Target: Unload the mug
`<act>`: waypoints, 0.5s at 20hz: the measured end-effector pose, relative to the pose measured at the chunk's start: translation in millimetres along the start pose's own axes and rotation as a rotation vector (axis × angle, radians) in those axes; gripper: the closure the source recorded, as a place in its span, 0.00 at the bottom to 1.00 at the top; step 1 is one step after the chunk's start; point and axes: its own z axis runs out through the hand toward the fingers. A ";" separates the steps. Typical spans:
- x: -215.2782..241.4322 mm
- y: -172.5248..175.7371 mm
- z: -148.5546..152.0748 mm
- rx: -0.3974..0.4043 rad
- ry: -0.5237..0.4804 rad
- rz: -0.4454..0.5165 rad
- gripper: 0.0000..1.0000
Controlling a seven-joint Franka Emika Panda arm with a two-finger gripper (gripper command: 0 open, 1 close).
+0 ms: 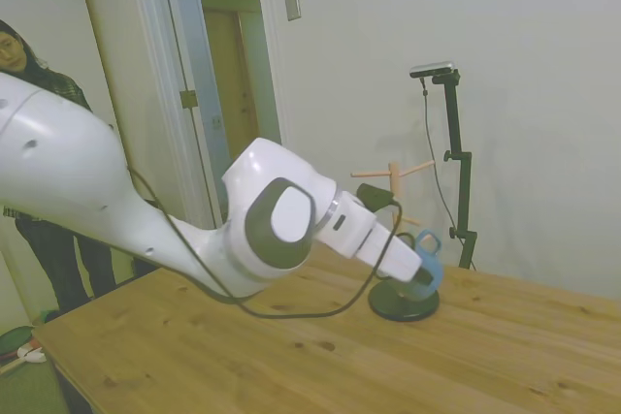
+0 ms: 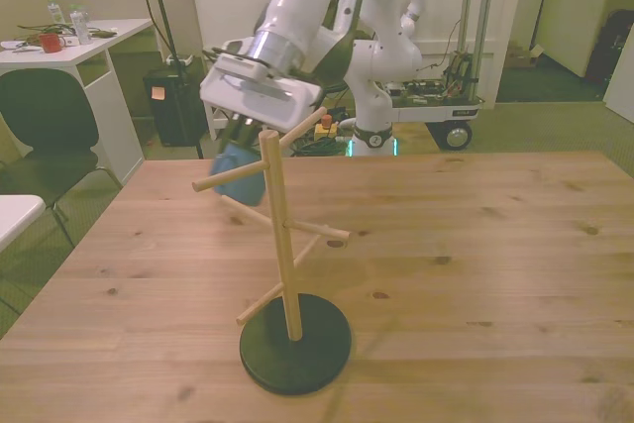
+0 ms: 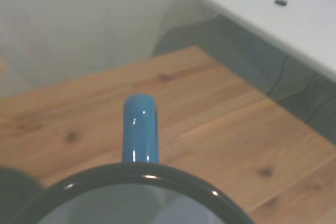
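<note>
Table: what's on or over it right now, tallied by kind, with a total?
Mugs: 1, the light-blue mug, held in the gripper above the table.
Mug trees: 1, the wooden mug tree on its dark round base, no mug on its pegs.
Total: 2

The worktop (image 2: 515, 245) is made of light wooden planks with dark knots scattered across the grain. Standing directly on it is a mug tree (image 2: 282, 245): a round black base (image 2: 295, 344) near the front view's near edge, left of middle, with an upright wooden post and slanted pegs. In the side view the base (image 1: 403, 303) sits just right of middle.
</note>
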 end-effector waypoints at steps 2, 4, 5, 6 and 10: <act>-32.6 -1.1 -25.3 0.001 -0.097 -0.023 1.00; -49.6 -7.9 -56.9 -0.008 -0.209 -0.051 1.00; -53.0 -9.4 -73.4 -0.012 -0.267 -0.072 1.00; -54.0 -7.7 -89.1 -0.020 -0.321 -0.095 1.00; -64.0 -8.3 -129.4 -0.073 -0.519 -0.203 1.00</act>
